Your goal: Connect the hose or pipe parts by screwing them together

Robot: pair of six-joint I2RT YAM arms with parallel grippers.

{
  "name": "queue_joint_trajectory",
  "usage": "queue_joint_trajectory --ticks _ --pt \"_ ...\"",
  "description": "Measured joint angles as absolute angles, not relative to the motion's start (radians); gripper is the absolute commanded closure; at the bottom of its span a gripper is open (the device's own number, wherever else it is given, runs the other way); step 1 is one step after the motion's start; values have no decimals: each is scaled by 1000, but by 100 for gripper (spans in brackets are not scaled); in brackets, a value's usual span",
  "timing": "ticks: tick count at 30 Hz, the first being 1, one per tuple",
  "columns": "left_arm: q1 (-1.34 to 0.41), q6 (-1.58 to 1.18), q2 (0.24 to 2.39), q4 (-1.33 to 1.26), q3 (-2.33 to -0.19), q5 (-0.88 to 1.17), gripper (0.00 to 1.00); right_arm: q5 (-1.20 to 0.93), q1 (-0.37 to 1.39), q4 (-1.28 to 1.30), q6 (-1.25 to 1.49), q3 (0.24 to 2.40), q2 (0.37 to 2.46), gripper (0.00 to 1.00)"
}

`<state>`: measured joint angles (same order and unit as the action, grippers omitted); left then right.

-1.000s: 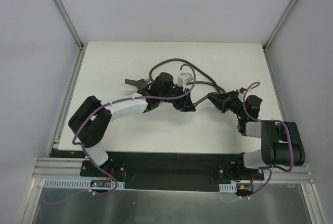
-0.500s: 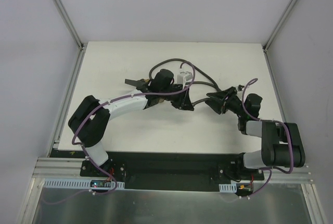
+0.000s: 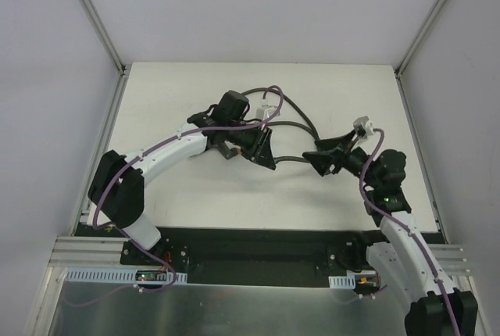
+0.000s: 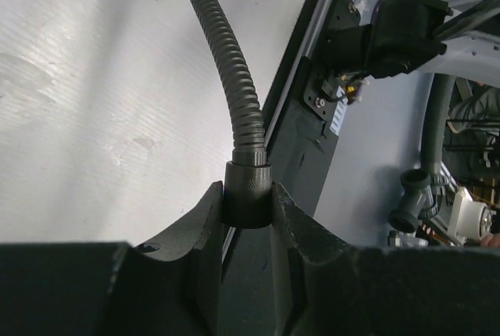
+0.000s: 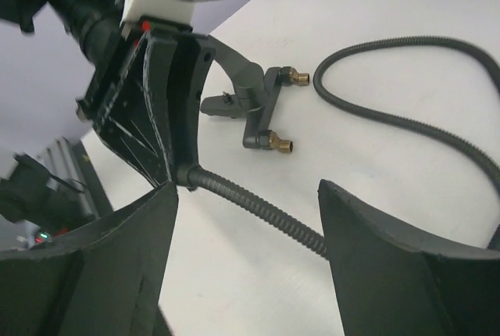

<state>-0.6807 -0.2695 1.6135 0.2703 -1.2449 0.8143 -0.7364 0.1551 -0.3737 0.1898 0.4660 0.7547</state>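
1. The right gripper (image 5: 246,193) has just been opened. A second ago it was shut. Now its jaws are far apart, and the hose (image 4: 234,78) runs between them without being touched.
2. The left gripper (image 4: 248,195) has been squeezed tighter. It is clamped on the round collar (image 4: 248,207) at the end of the hose.
3. So the hose end has been passed from the right side to the left side. The right gripper looks about to take hold of the hose again.
4. The held hose end is near the middle of the worktop (image 3: 172,86). The rest of the hose is looped toward the far edge.
5. The fitting (image 5: 262,109) is lying on the worktop just beside the left gripper, on the side of the left edge. It is not touched by anything and nothing has been screwed to it yet.
6. The left arm (image 3: 172,152) is reached out from the near left corner to the middle.
7. The right arm (image 3: 391,195) has been stretched forward from the near right corner. Its fingers are pointed at the left gripper.
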Motion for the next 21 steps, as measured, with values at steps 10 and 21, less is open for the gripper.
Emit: queue_joint_trajectory --ticks 10,21 --pt "-673 -217 1622 401 -1290 938 100 -785 387 -737 -277 270 834 27" --pt "-672 -159 1673 517 -1351 995 100 -758 555 -881 -582 269 971 41"
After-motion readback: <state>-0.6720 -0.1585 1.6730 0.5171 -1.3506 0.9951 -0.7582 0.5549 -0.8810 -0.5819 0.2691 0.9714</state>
